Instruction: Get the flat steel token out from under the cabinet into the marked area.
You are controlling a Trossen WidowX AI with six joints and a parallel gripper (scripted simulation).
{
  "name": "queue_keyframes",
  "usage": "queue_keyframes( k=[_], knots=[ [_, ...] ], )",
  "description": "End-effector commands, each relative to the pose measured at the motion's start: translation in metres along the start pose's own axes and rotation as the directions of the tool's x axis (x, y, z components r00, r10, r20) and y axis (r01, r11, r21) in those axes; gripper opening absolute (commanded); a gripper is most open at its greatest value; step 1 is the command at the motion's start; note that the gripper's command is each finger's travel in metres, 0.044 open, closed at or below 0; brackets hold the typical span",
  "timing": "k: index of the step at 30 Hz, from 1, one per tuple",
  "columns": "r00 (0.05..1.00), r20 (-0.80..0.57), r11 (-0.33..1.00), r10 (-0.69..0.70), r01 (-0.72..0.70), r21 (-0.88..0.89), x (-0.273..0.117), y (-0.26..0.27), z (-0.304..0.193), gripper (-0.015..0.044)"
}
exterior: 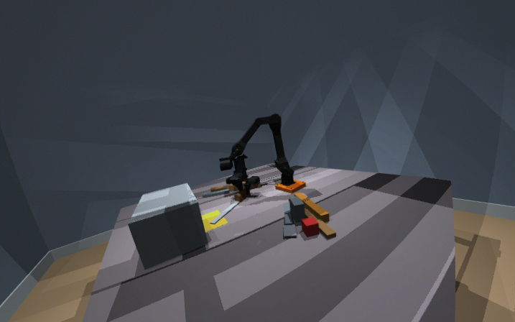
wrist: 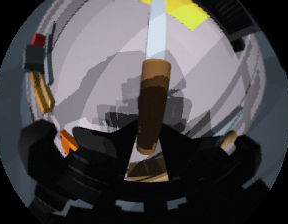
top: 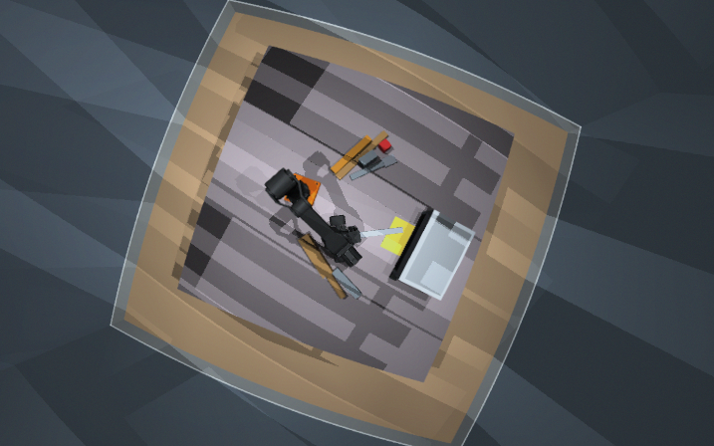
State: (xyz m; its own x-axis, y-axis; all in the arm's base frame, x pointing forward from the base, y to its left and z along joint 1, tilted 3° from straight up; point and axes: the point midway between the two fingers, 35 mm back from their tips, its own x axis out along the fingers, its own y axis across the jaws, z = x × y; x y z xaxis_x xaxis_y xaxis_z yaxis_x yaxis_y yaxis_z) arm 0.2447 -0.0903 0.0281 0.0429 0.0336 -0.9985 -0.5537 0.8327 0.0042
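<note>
Your gripper (top: 355, 234) (exterior: 240, 194) (wrist: 148, 123) partly open, clamped on the brown handle (exterior: 240, 197) (wrist: 154, 105) of a flat pale blade (top: 381, 232) (exterior: 225, 213) (wrist: 156, 35), its tip over the yellow area (top: 394, 244) (exterior: 211, 216) (wrist: 193, 16), cabinet (top: 438, 257) (exterior: 166, 228) (wrist: 230, 15) near the desk's edge opposite your orange base, token not discernible.

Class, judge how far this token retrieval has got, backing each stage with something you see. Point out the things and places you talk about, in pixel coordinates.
Done: a tool is picked up; the claw (top: 355, 234) (exterior: 240, 196) (wrist: 148, 123) is shut on the brown-handled blade (top: 381, 232) (exterior: 225, 213) (wrist: 156, 37).
In hand: its tip is over the yellow area (top: 390, 244) (exterior: 215, 228) (wrist: 191, 16), short of the cabinet (top: 439, 291) (exterior: 166, 236).
Left: no token shows in that area, so extraction, setting the tool down and withdrawing remain.
</note>
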Motion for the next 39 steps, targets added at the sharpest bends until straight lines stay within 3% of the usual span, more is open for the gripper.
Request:
queue_keyframes(
  k=[1,39],
  knots=[
    [1.0,0.001,1.0,-0.004,0.004,0.002,-0.001,-0.005,-0.003,0.0],
    [1.0,-0.001,1.0,-0.006,0.006,0.002,-0.001,-0.035,-0.031,0.0]
  ],
)
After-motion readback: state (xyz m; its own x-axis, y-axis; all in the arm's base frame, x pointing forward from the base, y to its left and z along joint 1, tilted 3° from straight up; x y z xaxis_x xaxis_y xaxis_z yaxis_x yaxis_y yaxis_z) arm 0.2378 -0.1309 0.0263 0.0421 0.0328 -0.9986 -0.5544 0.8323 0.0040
